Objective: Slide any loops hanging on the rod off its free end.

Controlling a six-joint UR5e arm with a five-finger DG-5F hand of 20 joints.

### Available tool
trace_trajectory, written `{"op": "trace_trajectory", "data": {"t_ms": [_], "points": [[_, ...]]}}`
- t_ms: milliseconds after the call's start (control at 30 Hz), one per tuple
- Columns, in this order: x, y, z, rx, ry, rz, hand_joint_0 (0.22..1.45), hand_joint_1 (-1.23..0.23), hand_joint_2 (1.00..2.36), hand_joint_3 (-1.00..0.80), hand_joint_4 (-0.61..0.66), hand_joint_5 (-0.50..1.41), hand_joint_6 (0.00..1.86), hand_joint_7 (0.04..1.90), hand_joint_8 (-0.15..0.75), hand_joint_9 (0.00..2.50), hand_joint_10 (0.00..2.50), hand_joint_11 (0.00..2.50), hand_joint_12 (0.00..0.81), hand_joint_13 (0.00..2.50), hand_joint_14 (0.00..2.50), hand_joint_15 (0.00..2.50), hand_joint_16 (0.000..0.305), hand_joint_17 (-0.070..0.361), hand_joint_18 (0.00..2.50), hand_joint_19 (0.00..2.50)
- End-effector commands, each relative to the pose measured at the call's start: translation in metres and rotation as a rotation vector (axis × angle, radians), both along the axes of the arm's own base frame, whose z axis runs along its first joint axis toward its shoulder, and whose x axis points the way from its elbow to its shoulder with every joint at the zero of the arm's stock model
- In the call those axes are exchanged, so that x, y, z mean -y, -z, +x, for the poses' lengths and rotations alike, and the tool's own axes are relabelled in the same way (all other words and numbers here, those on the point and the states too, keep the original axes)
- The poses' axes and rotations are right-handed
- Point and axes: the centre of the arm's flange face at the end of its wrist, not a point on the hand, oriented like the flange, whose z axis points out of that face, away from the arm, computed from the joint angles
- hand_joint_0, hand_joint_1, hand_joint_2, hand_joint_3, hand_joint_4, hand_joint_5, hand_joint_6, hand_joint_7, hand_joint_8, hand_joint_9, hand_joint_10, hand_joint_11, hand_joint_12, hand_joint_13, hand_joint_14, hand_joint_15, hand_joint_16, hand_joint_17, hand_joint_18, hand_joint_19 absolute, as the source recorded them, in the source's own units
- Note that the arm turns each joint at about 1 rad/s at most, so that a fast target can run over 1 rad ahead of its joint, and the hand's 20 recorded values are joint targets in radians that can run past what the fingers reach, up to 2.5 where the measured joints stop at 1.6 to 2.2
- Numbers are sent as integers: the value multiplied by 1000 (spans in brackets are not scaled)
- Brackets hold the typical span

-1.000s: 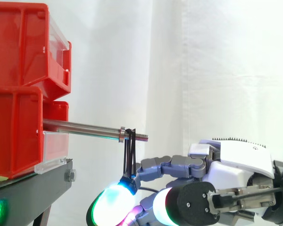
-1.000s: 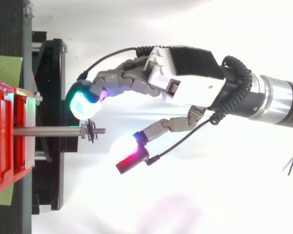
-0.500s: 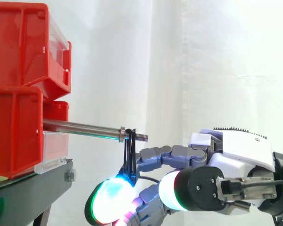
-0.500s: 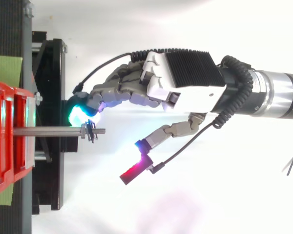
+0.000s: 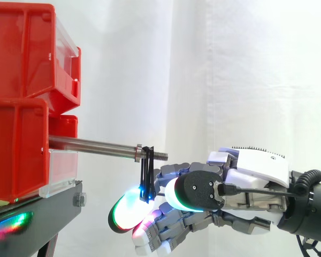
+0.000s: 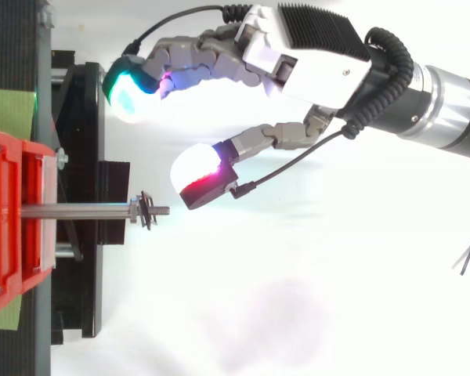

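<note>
Black stand (image 5: 40, 220) carries two red bins stacked one on the other: lower bin (image 5: 16, 152), upper bin (image 5: 24, 48) set on top. Each has a clear front panel. From above, a green sheet (image 6: 8, 110) lies flat on the stand beneath the bins. A bolt head (image 5: 79, 200) shows at the stand's front edge. Metal rod (image 5: 91, 144) projects roughly level from the lower bin, past the stand's edge. Thin black loops (image 5: 147, 179) hang just beyond a collar, at the threaded free end.

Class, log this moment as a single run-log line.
loops: on rod near free end | hand: open, apart from loops | slide-off: not done
</note>
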Motion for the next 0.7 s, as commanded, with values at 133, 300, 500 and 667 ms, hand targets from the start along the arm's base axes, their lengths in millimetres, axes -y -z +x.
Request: {"op": "trace_trajectory", "data": {"t_ms": [133,300,500,667], "points": [[-9,-2,2,20,-63,21,537,-578,1003,-470,261,-170,503,903,340,777,11,285,392,766,11,235,66,147,685,533],[-14,-1,2,17,-112,50,538,-587,1003,-473,263,-171,504,905,341,777,11,292,391,767,9,233,66,148,687,525],[-16,-4,4,24,-131,78,544,-591,1003,-467,263,-168,503,912,338,779,12,305,391,768,9,234,65,147,686,526],[-16,-8,6,37,-132,81,549,-603,1003,-465,266,-166,504,925,341,781,14,305,387,770,9,233,65,147,693,528]]}}
